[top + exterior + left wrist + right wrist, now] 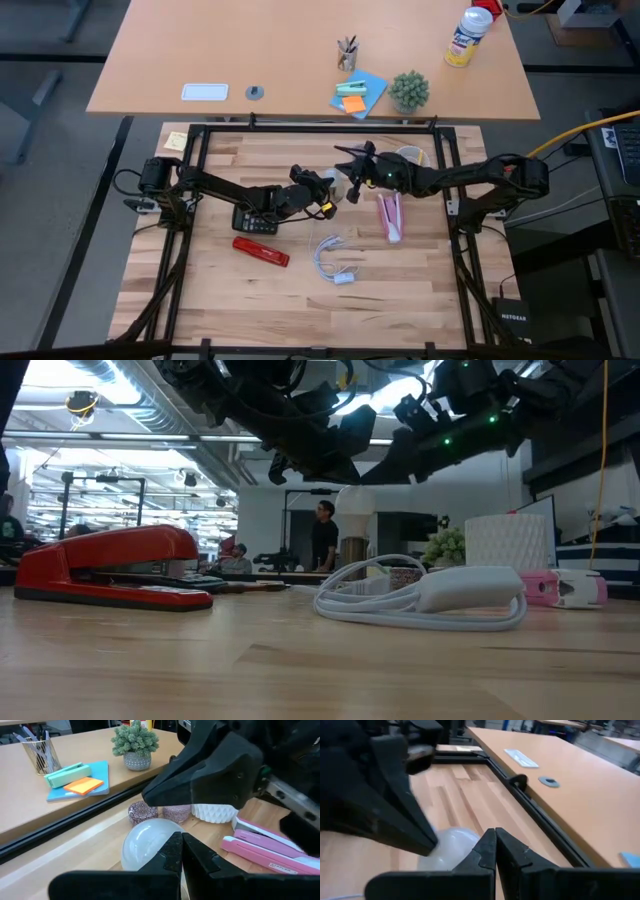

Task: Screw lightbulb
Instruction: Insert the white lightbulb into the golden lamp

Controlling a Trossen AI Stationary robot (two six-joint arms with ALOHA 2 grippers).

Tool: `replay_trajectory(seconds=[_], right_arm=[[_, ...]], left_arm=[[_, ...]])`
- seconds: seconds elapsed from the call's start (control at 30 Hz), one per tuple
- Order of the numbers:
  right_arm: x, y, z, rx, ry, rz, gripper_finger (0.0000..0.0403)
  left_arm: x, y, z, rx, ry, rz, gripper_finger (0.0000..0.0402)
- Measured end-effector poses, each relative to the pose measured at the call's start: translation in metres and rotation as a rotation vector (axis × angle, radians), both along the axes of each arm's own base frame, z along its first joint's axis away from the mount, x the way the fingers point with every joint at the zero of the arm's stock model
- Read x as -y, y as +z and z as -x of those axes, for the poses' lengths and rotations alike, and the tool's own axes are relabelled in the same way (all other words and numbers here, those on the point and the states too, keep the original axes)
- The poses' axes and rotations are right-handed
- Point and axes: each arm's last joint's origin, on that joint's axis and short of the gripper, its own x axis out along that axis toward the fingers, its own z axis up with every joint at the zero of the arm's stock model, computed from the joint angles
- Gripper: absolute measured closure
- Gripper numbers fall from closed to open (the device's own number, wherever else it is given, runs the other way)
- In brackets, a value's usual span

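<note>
1. The left arm reaches in from the table's left side, over the calculator (256, 222), toward the middle. The left gripper (333, 190) hangs above the wood with its fingers pressed together and nothing between them.
2. In front of the arm, on the near side, the red stapler (261, 251) lies flat and apart from the work.
3. The bulb (150, 842) stands at the table's middle, between the two grippers. It shows in the left wrist view as a pale frosted dome just past the shut fingers. Its screw end and whatever it sits in are hidden, so I cannot tell how far it is threaded.
4. A white cable (333, 262) lies coiled near the front, untouched.
5. The right gripper (352, 176) comes in from the right, just beside the bulb and close to the left gripper. Its fingers are closed too and empty. Whether either tip touches the glass is unclear.
6. A pink stapler (390, 217) lies under the right arm, and a white ribbed cup (214, 812) stands behind.
7. My reading: neither gripper grasps the bulb, so either the turning has not begun or it is between turns. Seating and tightening appear left to confirm.
</note>
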Motion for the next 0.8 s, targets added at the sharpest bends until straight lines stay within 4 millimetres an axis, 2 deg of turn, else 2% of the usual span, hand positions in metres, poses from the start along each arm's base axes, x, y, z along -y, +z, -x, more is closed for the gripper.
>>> replay_trajectory(seconds=[0.17, 0.8], right_arm=[[0.0, 0.0029, -0.001, 0.028, 0.074, 0.01, 0.0395], [0.002, 0.0036, -0.0008, 0.012, 0.108, 0.082, 0.0395]], left_arm=[[0.0, 0.0, 0.0, 0.0, 0.0, 0.0, 0.04], [0.0001, -0.0001, -0.0001, 0.0, -0.001, 0.0, 0.04]])
